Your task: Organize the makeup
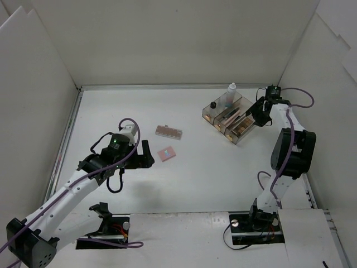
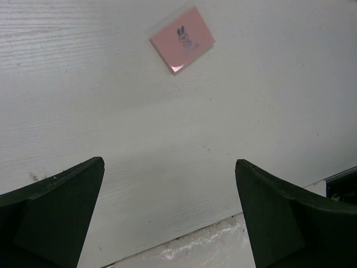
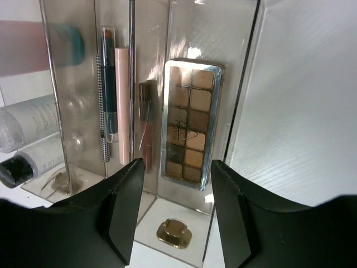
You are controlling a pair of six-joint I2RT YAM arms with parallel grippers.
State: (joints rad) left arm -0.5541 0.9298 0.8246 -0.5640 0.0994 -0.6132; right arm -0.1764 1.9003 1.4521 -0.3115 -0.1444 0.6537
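A brown eyeshadow palette lies flat in the right compartment of the clear smoky tray. My right gripper is open just above it, with nothing between its fingers. The neighbouring compartment holds thin dark pencils and a peach stick. Seen from above, the tray is at the back right with the right gripper at its right end. A pink square compact and a rectangular palette case lie on the table. My left gripper is open, short of the pink compact.
Small clear bottles stand in the tray's left compartment, and a white-capped bottle stands at its far end. A small gold knob sits on the front of the tray. White walls enclose the table on three sides.
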